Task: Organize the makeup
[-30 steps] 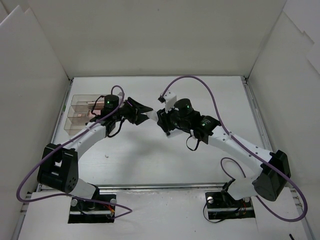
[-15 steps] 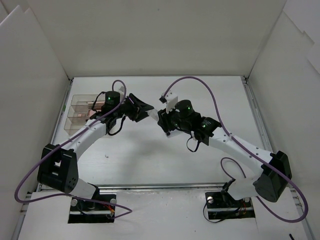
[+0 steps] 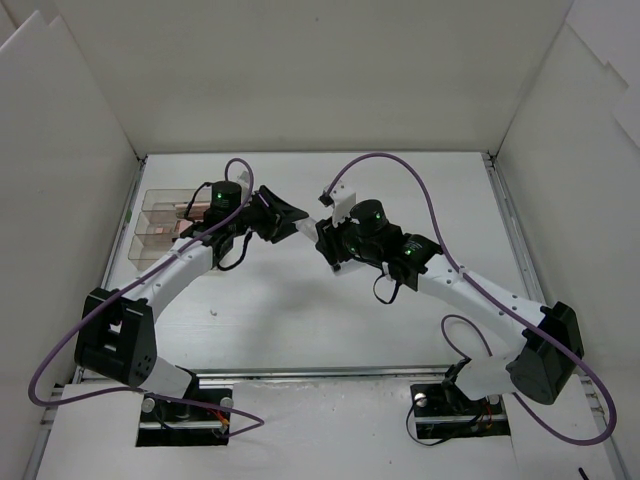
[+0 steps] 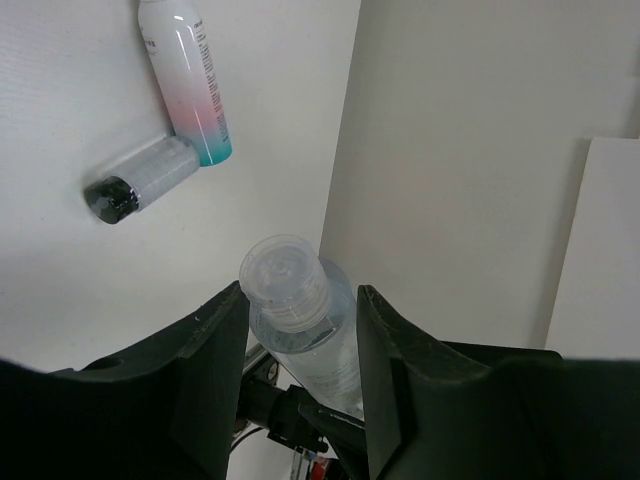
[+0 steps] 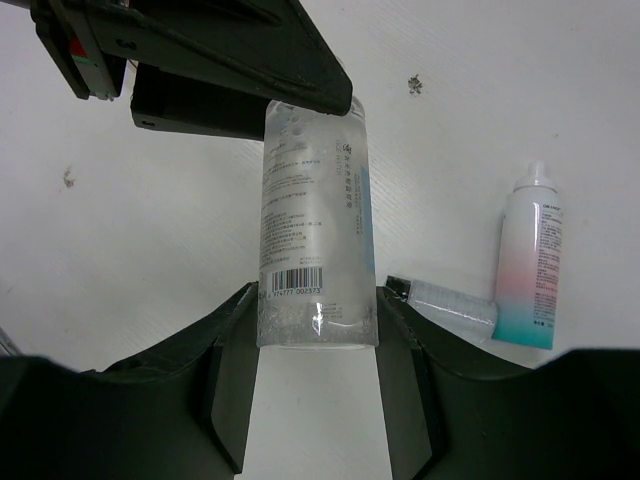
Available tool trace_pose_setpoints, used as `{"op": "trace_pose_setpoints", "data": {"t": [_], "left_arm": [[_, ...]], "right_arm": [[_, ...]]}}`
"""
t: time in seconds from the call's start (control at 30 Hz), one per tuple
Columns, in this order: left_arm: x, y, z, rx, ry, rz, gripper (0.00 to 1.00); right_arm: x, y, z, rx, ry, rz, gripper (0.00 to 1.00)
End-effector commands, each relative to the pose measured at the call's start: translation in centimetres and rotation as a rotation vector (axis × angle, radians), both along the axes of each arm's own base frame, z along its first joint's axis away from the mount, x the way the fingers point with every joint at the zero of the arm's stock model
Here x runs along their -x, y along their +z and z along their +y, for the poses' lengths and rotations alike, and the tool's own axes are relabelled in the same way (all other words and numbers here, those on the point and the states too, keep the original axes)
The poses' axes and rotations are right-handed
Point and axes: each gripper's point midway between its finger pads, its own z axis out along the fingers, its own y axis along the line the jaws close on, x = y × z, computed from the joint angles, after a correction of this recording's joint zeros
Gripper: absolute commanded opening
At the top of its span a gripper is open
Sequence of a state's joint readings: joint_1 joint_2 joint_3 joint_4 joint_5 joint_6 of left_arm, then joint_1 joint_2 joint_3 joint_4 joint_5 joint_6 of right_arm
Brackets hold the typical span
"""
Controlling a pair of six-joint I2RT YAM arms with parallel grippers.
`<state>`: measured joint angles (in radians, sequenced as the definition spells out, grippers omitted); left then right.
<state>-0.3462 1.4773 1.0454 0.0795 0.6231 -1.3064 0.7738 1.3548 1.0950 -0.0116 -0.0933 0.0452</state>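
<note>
Top: L gripper (image 3: 293,217) and R gripper (image 3: 321,238) meet tip to tip above mid-desk (image 3: 300,310); box (image 3: 150,215) at left edge. L wrist: jaws clamped on bottle (image 4: 300,330) near cap, airborne; tube (image 4: 190,80), vial (image 4: 140,180) lie on desk. R wrist: jaws clamped on bottle's base end. Risk: one lets go early or both pull, so slick bottle slips and drops.

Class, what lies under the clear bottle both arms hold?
Bare white table, with a pink-and-teal tube and a small black-capped vial off to one side. The spot directly beneath the bottle is covered by it.
</note>
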Motion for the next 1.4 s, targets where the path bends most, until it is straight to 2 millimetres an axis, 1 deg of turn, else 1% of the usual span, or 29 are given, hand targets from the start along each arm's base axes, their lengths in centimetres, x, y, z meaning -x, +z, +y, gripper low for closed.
{"op": "trace_pose_setpoints", "data": {"t": [0.0,0.03,0.1,0.13,0.17,0.27,0.3,0.37,0.4,0.47,0.57,0.63,0.67,0.7,0.73,0.8,0.83,0.9,0.93,0.97,1.0,1.03,1.1,1.13,1.2,1.27,1.3,1.37], "left_arm": [[-1.5,4.1,0.4,0.044,0.069,-0.133,0.36],[-1.5,4.3,0.3,0.059,0.071,-0.134,0.39],[-1.7,4.2,0.2,0.068,0.071,-0.13,0.41],[-1.6,4.4,0.1,0.077,0.064,-0.134,0.44],[-1.8,4.3,0.0,0.084,0.064,-0.123,0.46],[-1.9,4.7,-0.4,0.123,0.052,-0.123,0.48],[-1.7,5.1,-0.9,0.134,0.034,-0.133,0.49],[-1.7,5.1,-1.2,0.139,0.012,-0.127,0.52],[-1.4,5.4,-1.7,0.145,-0.004,-0.129,0.52],[-1.2,5.3,-2.1,0.144,-0.015,-0.128,0.52],[-1.1,5.4,-2.2,0.153,-0.019,-0.12,0.52],[-1.1,5.3,-2.3,0.153,-0.029,-0.112,0.53],[-0.8,5.4,-2.7,0.153,-0.039,-0.115,0.52],[-0.8,5.3,-2.7,0.152,-0.041,-0.115,0.5],[-0.8,5.4,-2.6,0.152,-0.038,-0.117,0.44],[-0.8,5.4,-2.6,0.152,-0.037,-0.12,0.35],[-0.7,5.6,-2.6,0.156,-0.038,-0.124,0.27],[-0.7,5.8,-2.7,0.159,-0.043,-0.129,0.18],[-0.7,5.9,-2.7,0.16,-0.046,-0.131,0.11],[-0.7,5.9,-2.7,0.157,-0.048,-0.138,0.07],[-0.7,5.9,-2.7,0.154,-0.047,-0.139,0.0],[-0.6,6.0,-2.6,0.154,-0.046,-0.143,0.0],[-0.7,5.9,-2.5,0.137,-0.038,-0.151,0.0],[-0.7,6.2,-2.4,0.133,-0.035,-0.161,0.0],[-0.7,6.3,-2.2,0.115,-0.033,-0.173,0.0],[-0.7,6.2,-2.1,0.101,-0.028,-0.181,0.0],[-0.7,6.1,-1.9,0.087,-0.022,-0.186,0.0],[-0.7,6.1,-1.8,0.074,-0.018,-0.196,0.0]], "right_arm": [[0.9,3.3,1.0,-0.068,0.056,-0.065,0.0],[1.0,3.1,1.0,-0.066,0.057,-0.062,0.0],[1.1,3.3,1.1,-0.069,0.06,-0.065,0.0],[1.2,3.2,1.2,-0.069,0.06,-0.061,0.0],[1.2,3.1,1.2,-0.069,0.062,-0.06,0.0],[1.2,3.1,1.5,-0.069,0.07,-0.06,0.0],[1.3,3.0,1.5,-0.068,0.07,-0.058,0.0],[1.1,2.9,1.5,-0.064,0.063,-0.058,0.0],[1.0,3.1,1.6,-0.064,0.063,-0.062,0.0],[0.9,3.2,1.8,-0.061,0.061,-0.067,0.0],[0.4,3.5,1.8,-0.056,0.051,-0.081,0.0],[0.1,3.3,1.6,-0.046,0.038,-0.084,0.0],[0.1,3.4,1.7,-0.047,0.038,-0.086,0.0],[0.0,3.5,1.7,-0.048,0.034,-0.089,0.0],[0.0,3.3,1.8,-0.045,0.036,-0.083,0.0],[-0.1,3.3,1.9,-0.046,0.034,-0.082,0.0],[-0.3,3.1,1.9,-0.042,0.031,-0.08,0.0],[-0.3,3.0,2.0,-0.041,0.024,-0.078,0.0],[-0.4,2.9,1.9,-0.041,0.019,-0.078,0.0],[-0.5,2.8,1.9,-0.037,0.014,-0.076,0.0],[-0.7,2.8,1.9,-0.036,0.008,-0.077,0.0],[-0.8,2.9,1.8,-0.04,0.0,-0.075,0.06],[-0.9,2.8,1.7,-0.036,-0.017,-0.075,0.13],[-1.1,2.8,1.4,-0.035,-0.03,-0.078,0.19],[-1.2,2.8,1.4,-0.034,-0.037,-0.077,0.21],[-1.2,2.8,1.3,-0.033,-0.046,-0.078,0.21],[-1.2,2.7,1.4,-0.035,-0.048,-0.074,0.27],[-1.3,2.8,1.4,-0.04,-0.051,-0.074,0.46]]}}
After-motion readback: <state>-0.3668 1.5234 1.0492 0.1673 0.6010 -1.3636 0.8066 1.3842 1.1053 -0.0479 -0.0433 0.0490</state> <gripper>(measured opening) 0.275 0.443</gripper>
